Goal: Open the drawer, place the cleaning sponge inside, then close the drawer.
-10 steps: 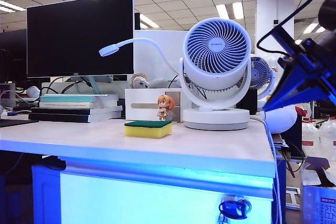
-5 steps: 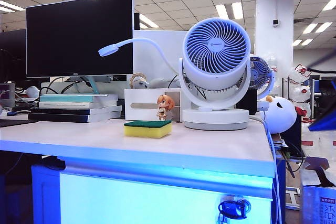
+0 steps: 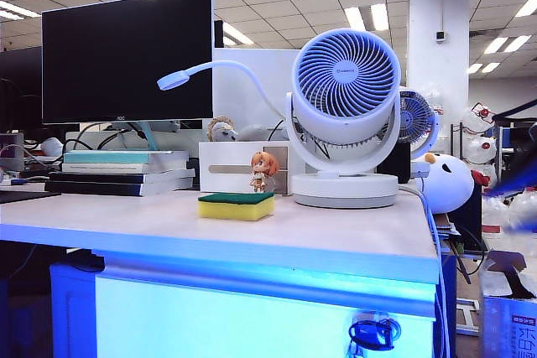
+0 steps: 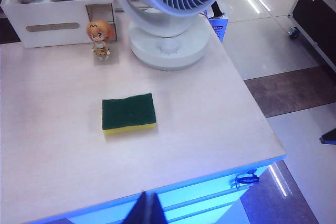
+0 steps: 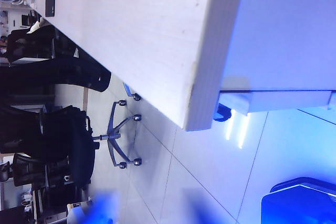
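Observation:
The cleaning sponge, yellow foam with a dark green top, lies flat on the desk in front of the fan, and nothing touches it. The left wrist view also shows the sponge. The drawer glows blue-white under the desktop, with its silvery rail along the top. My left gripper hangs over the desk's front edge above the drawer, its dark fingers pressed together and empty. My right gripper is off the desk's right corner, over the floor beside the drawer. Its two blurred blue fingers stand apart with nothing between them.
A white fan, a small figurine, a white box with a slot, stacked books and a monitor stand behind the sponge. A black office chair is on the floor past the desk corner.
The right arm has swung from the upper right of the exterior view down to its right edge, leaving only a blue blur. The sponge and drawer have not moved.

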You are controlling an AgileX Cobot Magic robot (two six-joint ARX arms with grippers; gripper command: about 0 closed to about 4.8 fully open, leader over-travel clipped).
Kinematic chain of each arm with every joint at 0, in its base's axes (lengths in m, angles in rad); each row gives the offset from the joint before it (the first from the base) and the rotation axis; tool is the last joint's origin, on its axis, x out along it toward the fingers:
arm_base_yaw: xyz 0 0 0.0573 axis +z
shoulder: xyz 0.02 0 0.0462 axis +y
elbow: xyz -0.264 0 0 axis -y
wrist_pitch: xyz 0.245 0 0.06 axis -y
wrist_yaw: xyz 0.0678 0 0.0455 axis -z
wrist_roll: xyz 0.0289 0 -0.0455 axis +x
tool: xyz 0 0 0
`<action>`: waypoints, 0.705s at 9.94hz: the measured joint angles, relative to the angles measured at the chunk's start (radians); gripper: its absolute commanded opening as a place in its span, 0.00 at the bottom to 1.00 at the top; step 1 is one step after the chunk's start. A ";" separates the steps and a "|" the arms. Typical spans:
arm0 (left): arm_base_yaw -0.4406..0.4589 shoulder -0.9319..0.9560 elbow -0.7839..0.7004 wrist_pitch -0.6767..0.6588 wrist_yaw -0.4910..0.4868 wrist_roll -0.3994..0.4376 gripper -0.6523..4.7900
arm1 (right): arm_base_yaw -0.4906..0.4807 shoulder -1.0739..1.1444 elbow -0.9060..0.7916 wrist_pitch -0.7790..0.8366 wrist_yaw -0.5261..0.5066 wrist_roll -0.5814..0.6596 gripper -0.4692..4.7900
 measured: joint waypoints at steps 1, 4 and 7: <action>0.000 0.000 0.000 0.000 0.000 0.000 0.11 | 0.000 0.000 0.000 0.000 0.000 0.000 1.00; 0.000 0.000 0.000 0.000 0.000 0.000 0.11 | 0.012 0.000 0.000 -0.022 -0.024 0.032 1.00; 0.000 0.000 0.000 0.000 0.000 0.000 0.11 | 0.119 0.016 0.000 -0.003 0.018 0.027 1.00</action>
